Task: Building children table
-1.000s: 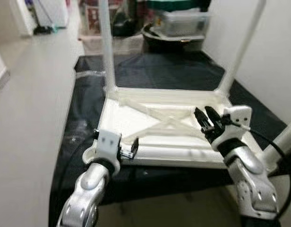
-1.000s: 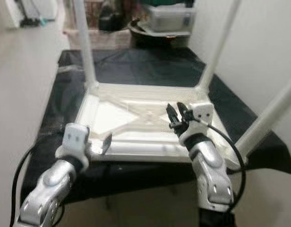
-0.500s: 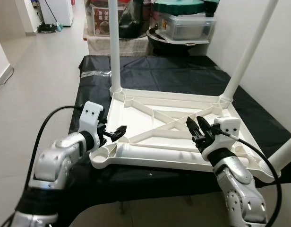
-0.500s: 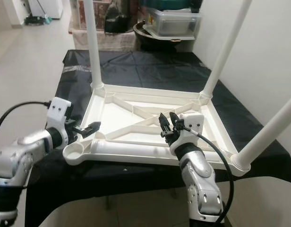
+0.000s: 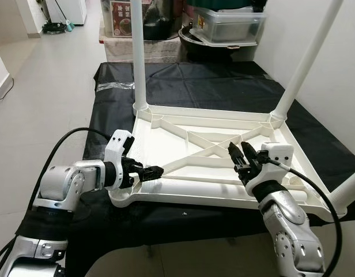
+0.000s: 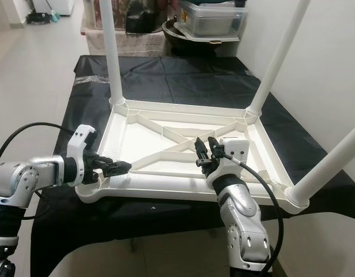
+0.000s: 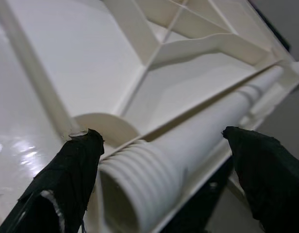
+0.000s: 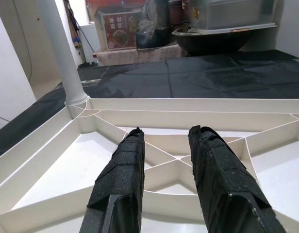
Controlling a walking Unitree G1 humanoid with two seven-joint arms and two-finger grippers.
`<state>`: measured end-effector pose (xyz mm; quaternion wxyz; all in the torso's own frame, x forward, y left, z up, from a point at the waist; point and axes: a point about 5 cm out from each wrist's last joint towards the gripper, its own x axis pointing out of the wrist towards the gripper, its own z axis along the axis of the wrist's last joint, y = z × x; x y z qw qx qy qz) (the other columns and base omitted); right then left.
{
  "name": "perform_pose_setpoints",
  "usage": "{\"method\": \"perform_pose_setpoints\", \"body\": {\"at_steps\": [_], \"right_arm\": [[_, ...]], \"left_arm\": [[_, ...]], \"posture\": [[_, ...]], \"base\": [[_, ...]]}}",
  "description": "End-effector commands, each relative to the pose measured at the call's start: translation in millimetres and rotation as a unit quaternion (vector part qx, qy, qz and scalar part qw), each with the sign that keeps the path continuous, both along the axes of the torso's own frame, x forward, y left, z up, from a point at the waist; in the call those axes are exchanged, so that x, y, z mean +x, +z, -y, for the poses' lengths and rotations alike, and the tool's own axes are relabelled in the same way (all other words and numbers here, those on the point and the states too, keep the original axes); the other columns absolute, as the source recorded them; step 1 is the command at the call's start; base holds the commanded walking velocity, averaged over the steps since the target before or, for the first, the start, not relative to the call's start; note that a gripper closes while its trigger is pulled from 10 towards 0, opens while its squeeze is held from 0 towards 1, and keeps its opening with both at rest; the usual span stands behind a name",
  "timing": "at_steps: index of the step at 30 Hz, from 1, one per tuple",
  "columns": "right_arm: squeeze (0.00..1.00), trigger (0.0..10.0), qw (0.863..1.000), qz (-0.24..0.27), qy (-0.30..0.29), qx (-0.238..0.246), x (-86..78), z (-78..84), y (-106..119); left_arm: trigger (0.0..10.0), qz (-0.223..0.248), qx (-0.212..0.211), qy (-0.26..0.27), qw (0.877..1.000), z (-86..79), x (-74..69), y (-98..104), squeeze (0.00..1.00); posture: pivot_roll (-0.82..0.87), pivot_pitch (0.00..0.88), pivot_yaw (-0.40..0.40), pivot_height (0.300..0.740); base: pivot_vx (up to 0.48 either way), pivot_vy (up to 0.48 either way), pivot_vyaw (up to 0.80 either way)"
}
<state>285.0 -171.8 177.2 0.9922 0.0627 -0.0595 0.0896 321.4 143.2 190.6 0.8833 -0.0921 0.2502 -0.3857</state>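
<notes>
Loose leg [image 7: 188, 141] beneath spread left hand [image 5: 150, 171] fingers

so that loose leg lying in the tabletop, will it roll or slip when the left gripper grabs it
The leg is a smooth round tube, so it may well roll, though the tabletop rim beside it should check that. Its glossy plastic looks slippery; the ribbed end where the left gripper hovers open above it should grip better. It looks hollow, so probably light and stiff.

The upturned white table [image 6: 166, 138] (three legs up) lies beneath both pincers.
</notes>
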Motion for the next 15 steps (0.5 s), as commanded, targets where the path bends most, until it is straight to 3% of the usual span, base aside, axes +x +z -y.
{"method": "perform_pose_setpoints", "body": {"at_steps": [1, 10, 15], "right_arm": [[0.0, 10.0, 1.0, -0.011, -0.004, 0.006, -1.4, 2.3, -5.9], [0.0, 10.0, 0.999, -0.026, -0.013, 0.014, 1.9, 4.0, -14.2], [0.0, 10.0, 0.999, -0.027, -0.016, 0.015, 2.2, 4.5, -14.7]], "left_arm": [[10.0, -0.011, -0.003, -0.003, 1.0, -2.2, -0.6, 0.7, 0.0], [10.0, -0.045, 0.051, -0.008, 0.998, -17.3, 0.4, 5.2, 0.0], [10.0, -0.063, 0.05, -0.005, 0.997, -18.6, -1.4, 2.2, 0.0]], "posture": [[0.1, 0.085, -0.106, 0.74], [0.12, 0.076, -0.104, 0.74], [0.12, 0.076, -0.104, 0.74]], "base": [[0.0, 0.0, 0.0], [0.0, 0.0, 0.0], [0.0, 0.0, 0.0]]}}
